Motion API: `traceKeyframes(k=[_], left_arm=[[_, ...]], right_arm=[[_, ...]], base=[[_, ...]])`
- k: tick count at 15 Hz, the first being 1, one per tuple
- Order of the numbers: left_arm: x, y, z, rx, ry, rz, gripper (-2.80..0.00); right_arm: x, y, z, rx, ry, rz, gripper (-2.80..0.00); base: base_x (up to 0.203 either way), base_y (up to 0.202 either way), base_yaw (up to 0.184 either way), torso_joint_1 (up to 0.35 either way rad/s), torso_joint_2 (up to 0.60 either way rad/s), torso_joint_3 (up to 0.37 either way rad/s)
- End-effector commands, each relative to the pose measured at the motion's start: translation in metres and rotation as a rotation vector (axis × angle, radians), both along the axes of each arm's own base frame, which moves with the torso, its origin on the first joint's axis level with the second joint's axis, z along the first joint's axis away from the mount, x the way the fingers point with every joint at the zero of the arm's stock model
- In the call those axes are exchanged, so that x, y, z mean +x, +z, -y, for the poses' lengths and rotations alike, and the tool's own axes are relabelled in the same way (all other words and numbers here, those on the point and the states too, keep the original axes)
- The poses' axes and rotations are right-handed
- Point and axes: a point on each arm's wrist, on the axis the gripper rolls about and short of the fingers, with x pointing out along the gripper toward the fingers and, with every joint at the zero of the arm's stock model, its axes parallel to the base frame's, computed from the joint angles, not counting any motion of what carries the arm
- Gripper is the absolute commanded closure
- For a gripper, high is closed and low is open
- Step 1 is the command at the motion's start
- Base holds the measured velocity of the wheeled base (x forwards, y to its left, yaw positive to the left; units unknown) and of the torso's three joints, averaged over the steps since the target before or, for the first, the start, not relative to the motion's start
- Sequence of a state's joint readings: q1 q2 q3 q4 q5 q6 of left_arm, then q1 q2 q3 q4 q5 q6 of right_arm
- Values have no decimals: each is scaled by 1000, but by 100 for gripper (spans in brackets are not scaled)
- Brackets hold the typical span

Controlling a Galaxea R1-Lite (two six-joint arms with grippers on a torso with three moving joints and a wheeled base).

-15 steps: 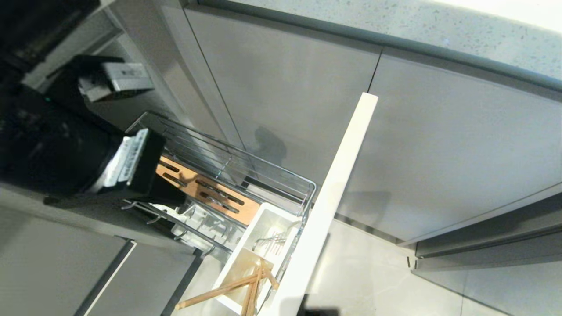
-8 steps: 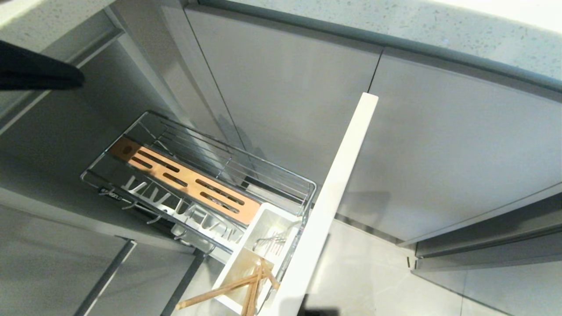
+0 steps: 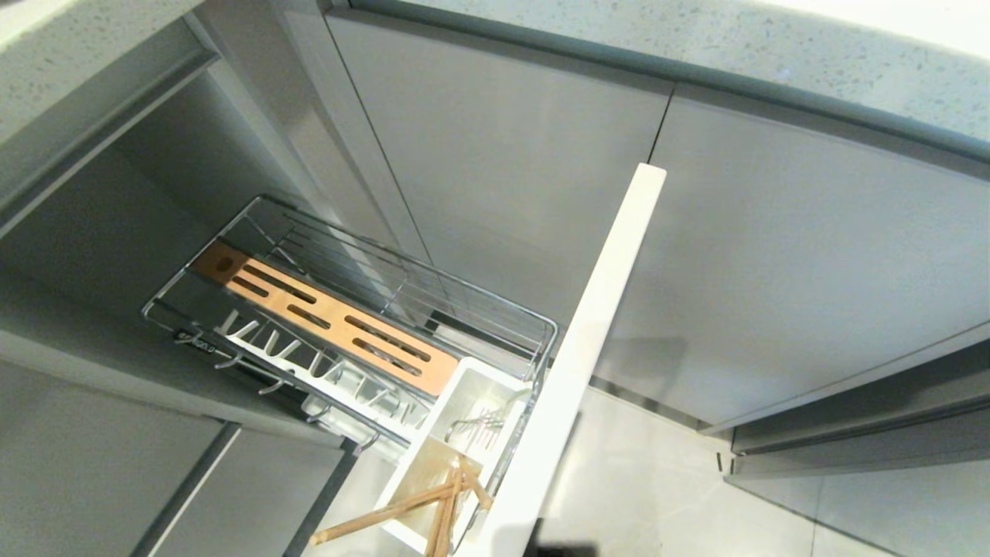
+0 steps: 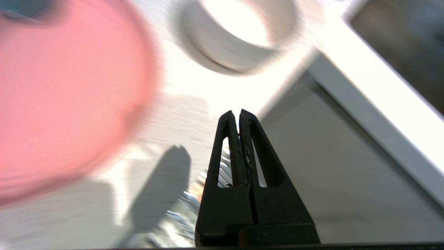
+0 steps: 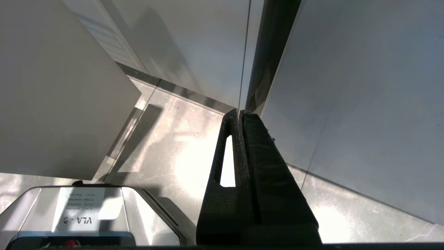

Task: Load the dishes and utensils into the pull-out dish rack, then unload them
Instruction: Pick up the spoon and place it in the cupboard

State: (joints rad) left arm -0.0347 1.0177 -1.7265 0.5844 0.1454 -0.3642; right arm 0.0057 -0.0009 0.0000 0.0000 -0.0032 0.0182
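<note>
Countertop: one plate, one bowl.

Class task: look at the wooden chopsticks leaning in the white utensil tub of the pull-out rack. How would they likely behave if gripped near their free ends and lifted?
The chopsticks look thin, wooden and straight, so probably stiff and light. They lean crossed, ends sticking out past the utensil tub, so lifting one may drag or tip the others. Being slender sticks, they could swivel in a pinch and may roll once laid flat.
</note>
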Motion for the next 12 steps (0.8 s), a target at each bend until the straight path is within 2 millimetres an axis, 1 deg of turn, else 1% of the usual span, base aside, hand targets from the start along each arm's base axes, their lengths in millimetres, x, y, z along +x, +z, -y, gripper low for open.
traceKeyframes(k=[1, 4, 7, 10, 12], left_arm=[[-14, -1, -3, 37, 166, 20, 0], [-21, -3, -3, 100, 395, 8, 0], [-21, -4, -5, 137, 563, -25, 0], [-16, -6, -6, 157, 592, -62, 0], [-6, -4, -16, 194, 577, -113, 0]], right_arm=[[0, 0, 0, 0, 1, -2, 0], [0, 0, 0, 0, 1, -2, 0], [0, 0, 0, 0, 1, -2, 0], [0, 0, 0, 0, 1, -2, 0], [0, 0, 0, 0, 1, -2, 0]], base=[[0, 0, 0, 0, 0, 0], [0, 0, 0, 0, 0, 0], [0, 0, 0, 0, 0, 0], [0, 0, 0, 0, 0, 0], [0, 0, 0, 0, 0, 0]])
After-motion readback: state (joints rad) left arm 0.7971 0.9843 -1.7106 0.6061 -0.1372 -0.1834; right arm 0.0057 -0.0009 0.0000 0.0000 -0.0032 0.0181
